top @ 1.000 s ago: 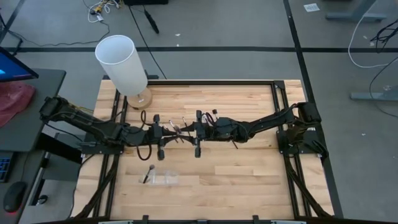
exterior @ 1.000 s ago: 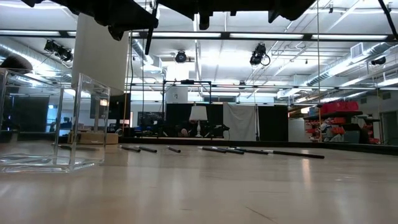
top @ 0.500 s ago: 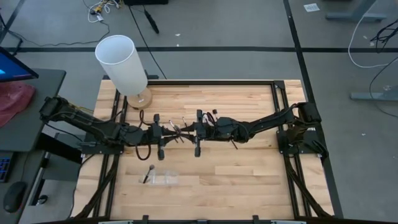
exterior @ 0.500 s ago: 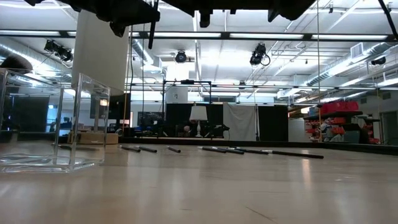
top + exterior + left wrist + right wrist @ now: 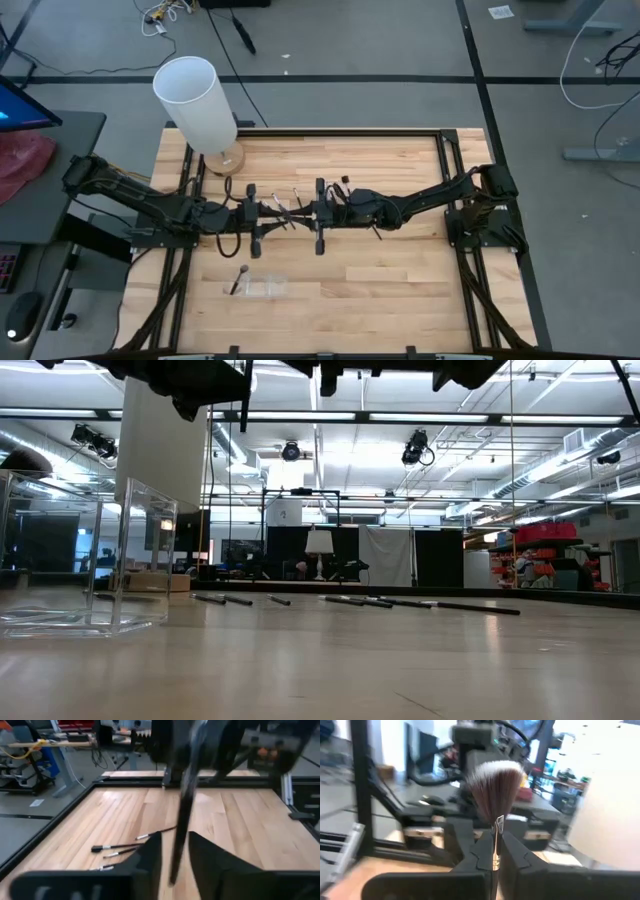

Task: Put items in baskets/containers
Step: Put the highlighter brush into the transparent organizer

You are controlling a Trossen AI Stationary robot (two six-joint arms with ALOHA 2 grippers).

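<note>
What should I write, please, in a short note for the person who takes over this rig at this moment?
Right gripper: shut on a brush, tuft pointing up, above mid-table.
Left gripper: fingers apart around the same brush's dark handle, facing the right gripper; looks like a handover.
Clear tray: near the front edge, one brush at its left end.
More brushes lie loose on the wood.
Left: the held brush and all loose ones go into the tray.
</note>
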